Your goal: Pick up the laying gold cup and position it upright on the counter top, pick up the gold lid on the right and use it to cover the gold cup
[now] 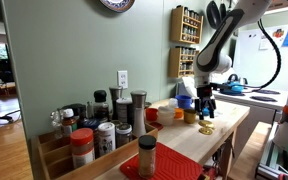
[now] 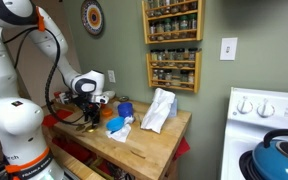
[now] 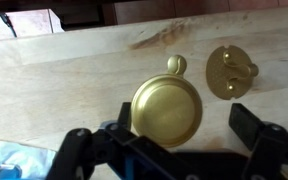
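The gripper, fingers wide, could close off-centre and knock the small shiny gold metal cup into the flat gold lid

Two wooden spice racks full of jars hang on the far wall, with a white light switch to their right and a round dark plaque to their left. A crumpled white bag stands right of a blue bowl. A blue kettle sits on the white stove, near right. In an exterior view, spice jars crowd the near left.
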Tool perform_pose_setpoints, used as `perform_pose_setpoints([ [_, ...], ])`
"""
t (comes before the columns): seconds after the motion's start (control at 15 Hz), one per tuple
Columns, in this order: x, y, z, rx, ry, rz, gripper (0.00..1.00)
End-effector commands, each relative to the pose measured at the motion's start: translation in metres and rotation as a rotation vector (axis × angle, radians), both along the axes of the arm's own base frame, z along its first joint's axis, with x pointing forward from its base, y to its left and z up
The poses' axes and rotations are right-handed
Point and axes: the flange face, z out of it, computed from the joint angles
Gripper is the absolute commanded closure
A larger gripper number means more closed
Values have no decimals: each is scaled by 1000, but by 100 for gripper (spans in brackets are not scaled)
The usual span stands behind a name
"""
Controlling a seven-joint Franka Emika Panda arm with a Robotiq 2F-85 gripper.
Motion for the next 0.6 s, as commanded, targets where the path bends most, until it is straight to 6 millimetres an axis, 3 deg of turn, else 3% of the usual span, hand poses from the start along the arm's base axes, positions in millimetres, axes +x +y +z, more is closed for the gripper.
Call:
perform_pose_setpoints([
  [0.0,2,7,-10,-58,-20,-5,0],
  [0.53,3,6,-21,-143,-43,-19,0],
])
